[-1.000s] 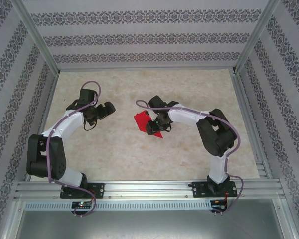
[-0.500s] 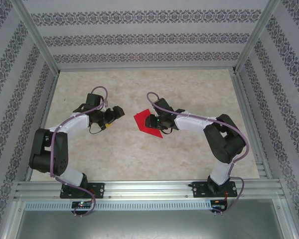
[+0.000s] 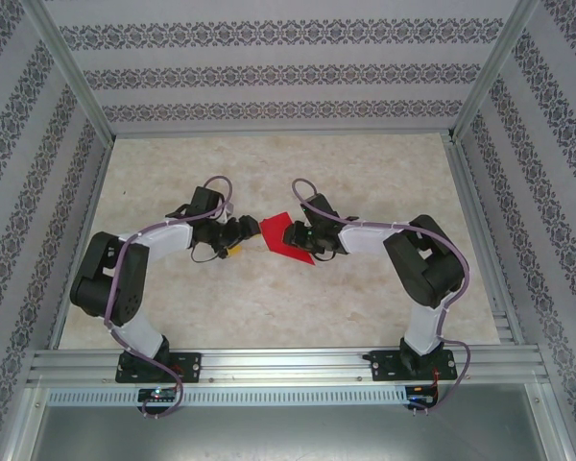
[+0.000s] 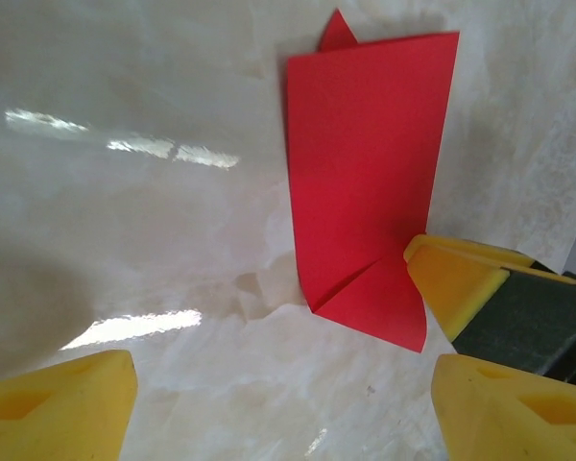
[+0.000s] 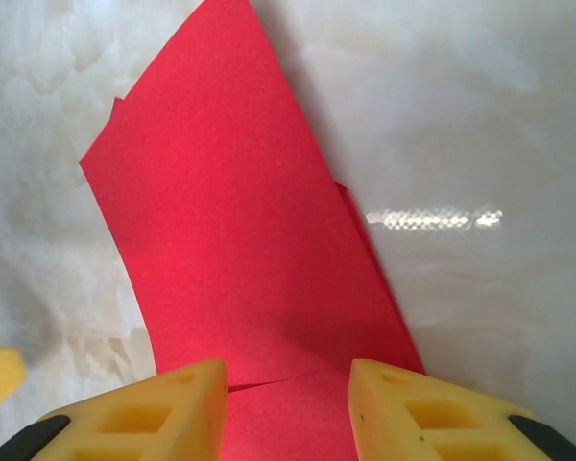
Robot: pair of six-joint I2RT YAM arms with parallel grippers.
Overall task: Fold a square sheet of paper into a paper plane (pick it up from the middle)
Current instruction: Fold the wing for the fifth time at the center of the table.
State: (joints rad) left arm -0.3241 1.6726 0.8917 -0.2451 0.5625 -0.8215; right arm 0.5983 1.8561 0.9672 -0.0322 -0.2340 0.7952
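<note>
Folded red paper (image 3: pixel 280 233) lay flat near the middle of the desk (image 3: pixel 269 307), between the two end effectors. From the left wrist, the folded red paper (image 4: pixel 370 173) read as an elongated, layered strip with a short diagonal crease at its near end and a small pointed tip poking out past the far edge. From the right wrist, the folded red paper (image 5: pixel 240 259) ran away from the camera, a second layer showing along its right edge and a seam crossing it close to the fingers. Right end effector (image 3: pixel 302 238) sat over the sheet's right portion; right end effector (image 5: pixel 288 408) was released, its yellow fingers apart with flat paper showing in the gap, nothing pinched. One of its fingers (image 4: pixel 456 283) met the paper's near corner. Left end effector (image 3: pixel 242 233) hung just beside the sheet's left edge; left end effector (image 4: pixel 288 423) was spread wide, holding nothing, the paper ahead of its fingertips and clear of them. Patterned walls (image 3: pixel 269 77) enclosed the desk.
</note>
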